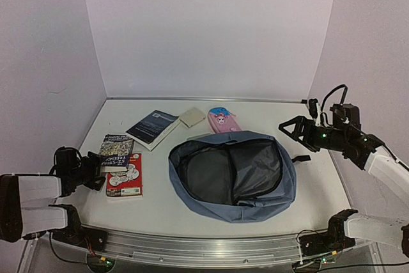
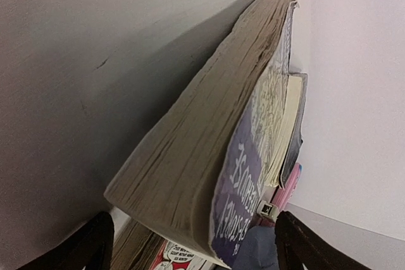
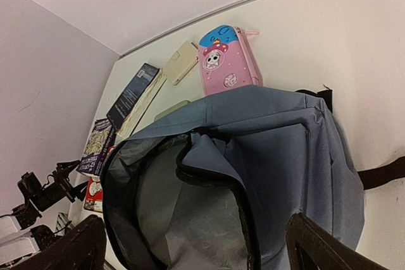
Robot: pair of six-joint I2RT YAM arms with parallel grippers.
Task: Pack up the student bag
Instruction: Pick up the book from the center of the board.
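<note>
The bag [image 1: 230, 174] is lying flat in the middle of the table [image 1: 160, 212], its main compartment gaping open and showing dark lining. The left gripper [image 1: 97, 171] is sitting low at the table's left side with its jaws wide apart, straddling the near edge of a purple book [image 1: 116, 151]. A gap is showing beside one finger [image 2: 297, 245], so it is gripping nothing. That book is resting on a red comic [image 1: 125, 180]. The right gripper [image 1: 289, 131] is hovering right of the bag, fully open and empty. A dark book [image 1: 152, 127], a beige pad [image 1: 192, 117] and a pink case [image 1: 223, 119] are lying behind the bag.
</note>
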